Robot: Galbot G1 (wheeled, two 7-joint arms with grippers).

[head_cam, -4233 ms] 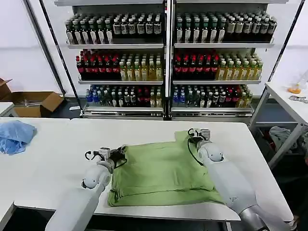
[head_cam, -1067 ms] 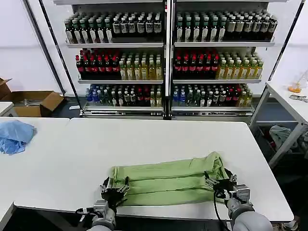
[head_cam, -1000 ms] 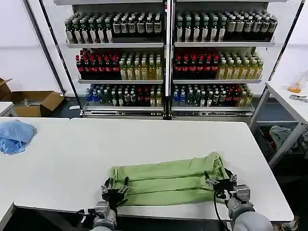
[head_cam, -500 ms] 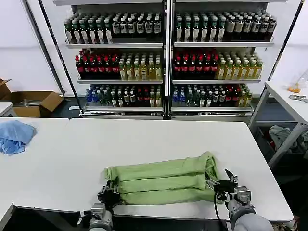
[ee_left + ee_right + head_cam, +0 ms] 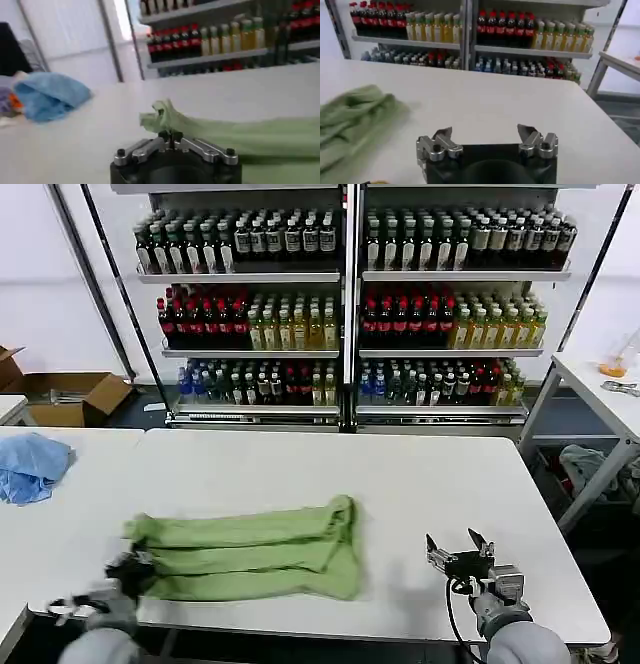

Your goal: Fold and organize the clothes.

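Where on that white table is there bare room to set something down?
The table's back half, toward the drink shelves, and the stretch between the green shirt and the open right gripper. The front left is crowded by shirt and left gripper.

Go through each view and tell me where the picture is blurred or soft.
Head view: crisp on the shelves and the green shirt, but the left pincer at the shirt's end is smeared. Left wrist view: soft overall, the blue cloth and bottles hazy. Right wrist view: the open right pincer is sharp; the shirt's edge is slightly soft.
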